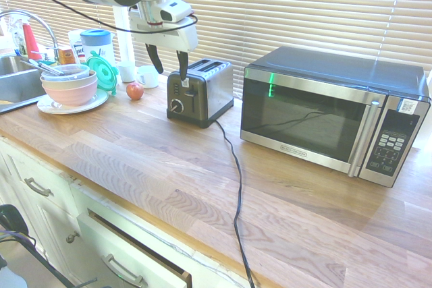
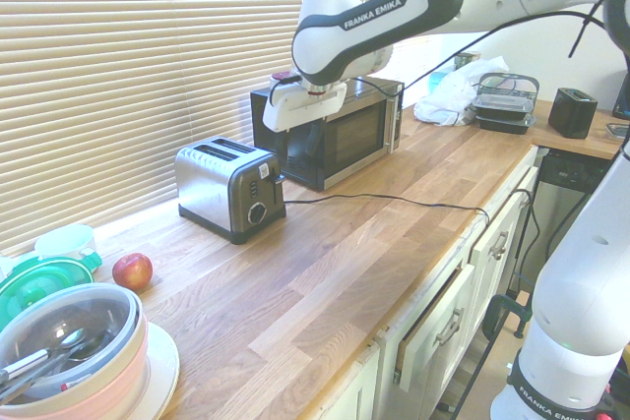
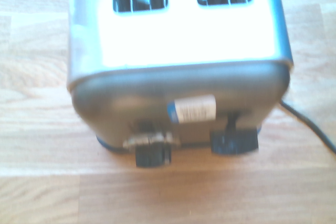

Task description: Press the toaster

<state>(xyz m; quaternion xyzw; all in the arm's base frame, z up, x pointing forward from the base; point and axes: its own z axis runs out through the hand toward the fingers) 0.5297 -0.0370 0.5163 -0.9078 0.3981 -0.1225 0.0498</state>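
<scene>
The toaster (image 1: 200, 91) stands on the wooden counter (image 1: 290, 200), between the apple (image 1: 135, 90) and the microwave (image 1: 334, 114), black front panel facing the counter's front edge. Its long axis runs from that panel back toward the blinds (image 1: 290, 5).

The gripper (image 1: 169, 59) hangs just above the front end of the toaster. Its fingers point down and are spread apart, roughly as wide as the front panel, holding nothing. In the first exterior view the finger nearer the toaster ends just over the lever (image 1: 184, 83); you cannot tell from here whether it touches.

Key relation: the lever lies almost straight below the gripper, on the panel's microwave side, with the knob (image 1: 176, 106) lower down. The wrist view agrees, looking down on the slots with the lever (image 3: 234, 140) and knob (image 3: 152, 153) at the panel's foot. The press looks like a short vertical drop with that one finger.

Hard to make out:
- The second exterior view shows the gripper body, but the fingers merge with the dark microwave behind.
- The wrist view is blurred and the toaster top is blown out.
- The lever's travel slot is not readable.
</scene>
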